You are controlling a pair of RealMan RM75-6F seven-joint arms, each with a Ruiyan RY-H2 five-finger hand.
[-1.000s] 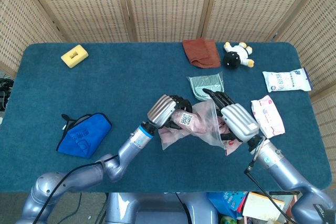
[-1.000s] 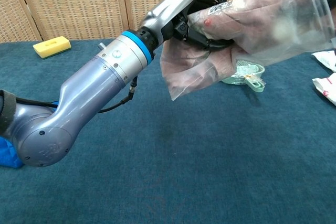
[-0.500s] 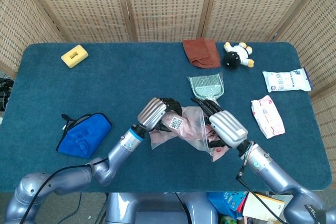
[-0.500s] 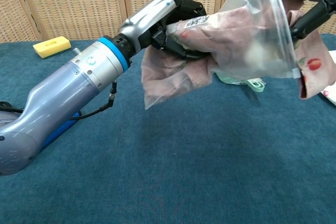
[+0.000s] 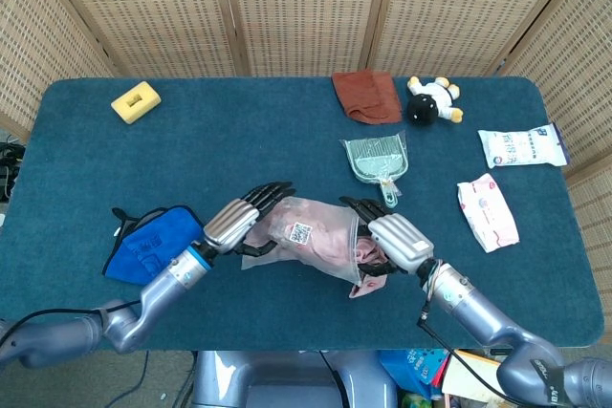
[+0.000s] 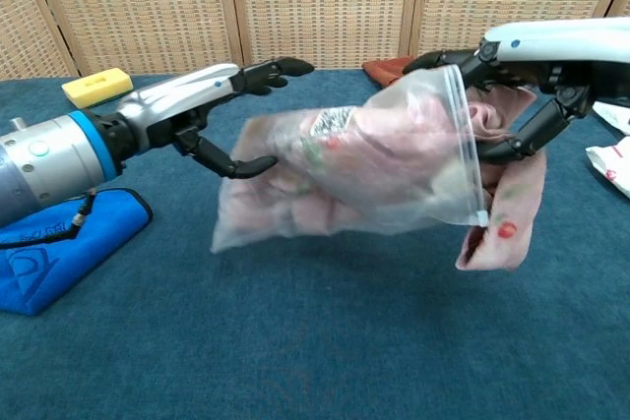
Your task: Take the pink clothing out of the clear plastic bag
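Observation:
The clear plastic bag [image 5: 304,237] [image 6: 346,172] hangs just above the blue table, lying sideways with its mouth to the right. Most of the pink clothing [image 6: 510,211] is inside it, and one end hangs out of the mouth [image 5: 368,257]. My right hand [image 5: 392,240] [image 6: 536,66] grips that cloth end together with the bag's mouth. At the bag's closed left end my left hand [image 5: 245,217] [image 6: 202,105] has its fingers spread and holds nothing. Its thumb lies against the bag's lower corner.
A blue cloth [image 5: 153,244] [image 6: 47,255] lies left of my left arm. A yellow sponge [image 5: 135,101] sits at the far left. A green dustpan [image 5: 376,157], brown cloth [image 5: 368,95], plush toy [image 5: 432,99] and two packets [image 5: 488,210] [image 5: 521,147] lie at the back and right.
Both hands have come nearer and lower with the bag. My left hand has let go of the bag and spread its fingers. More pink cloth hangs out of the mouth.

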